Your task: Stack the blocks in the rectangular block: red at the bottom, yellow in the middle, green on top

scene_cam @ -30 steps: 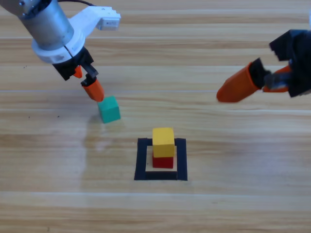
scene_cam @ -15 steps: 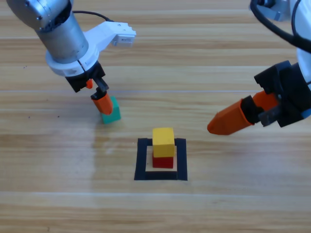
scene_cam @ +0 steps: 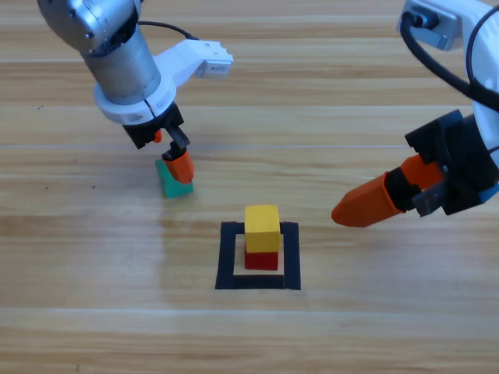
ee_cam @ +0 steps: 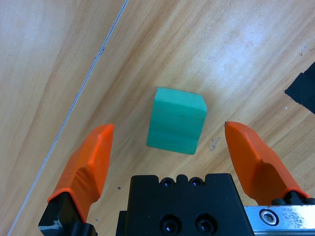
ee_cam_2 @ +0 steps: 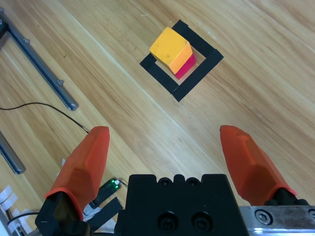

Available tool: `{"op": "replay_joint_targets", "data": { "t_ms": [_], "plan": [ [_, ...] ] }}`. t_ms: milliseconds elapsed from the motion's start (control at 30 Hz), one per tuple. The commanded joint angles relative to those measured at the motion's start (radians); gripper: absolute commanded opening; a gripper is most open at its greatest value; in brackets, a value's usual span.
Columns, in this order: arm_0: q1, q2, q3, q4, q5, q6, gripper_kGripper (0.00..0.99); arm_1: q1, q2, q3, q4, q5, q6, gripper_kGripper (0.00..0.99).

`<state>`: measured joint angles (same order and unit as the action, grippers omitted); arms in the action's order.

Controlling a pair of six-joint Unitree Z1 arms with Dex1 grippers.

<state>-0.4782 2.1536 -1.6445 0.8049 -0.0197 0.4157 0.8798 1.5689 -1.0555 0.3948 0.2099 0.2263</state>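
The yellow cube (scene_cam: 262, 219) sits on the red cube (scene_cam: 262, 259) inside the black tape square (scene_cam: 228, 257); the right wrist view shows the same stack, yellow cube (ee_cam_2: 169, 46) over red cube (ee_cam_2: 185, 65), in the tape square (ee_cam_2: 197, 73). The teal-green cube (scene_cam: 171, 182) lies on the wood to the upper left of the square. My left gripper (scene_cam: 175, 160) hangs right over it, open; in its wrist view the green cube (ee_cam: 176, 120) lies between the spread jaws, touching neither. My right gripper (scene_cam: 366, 202) waits open to the right of the stack.
The right wrist view shows metal rails (ee_cam_2: 39, 61) and a cable (ee_cam_2: 44, 108) on the table. A corner of the tape square (ee_cam: 305, 91) shows at the left wrist view's right edge.
The left gripper has moved right and down from beside the green cube to directly over it. The right gripper came in from the right edge and lower, nearer the stack.
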Motion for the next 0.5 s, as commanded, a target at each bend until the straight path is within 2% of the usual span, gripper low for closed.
{"op": "replay_joint_targets", "data": {
  "t_ms": [33,500],
  "plan": [
    [-0.022,0.075,-0.014,-0.004,0.012,-0.017,0.969,-0.021,-0.036,0.029,-0.019,-0.004,-0.018,0.990],
    [-0.020,0.124,-0.014,-0.024,0.017,-0.037,0.960,-0.021,-0.033,0.031,-0.019,-0.017,-0.033,0.989]
  ]
}}
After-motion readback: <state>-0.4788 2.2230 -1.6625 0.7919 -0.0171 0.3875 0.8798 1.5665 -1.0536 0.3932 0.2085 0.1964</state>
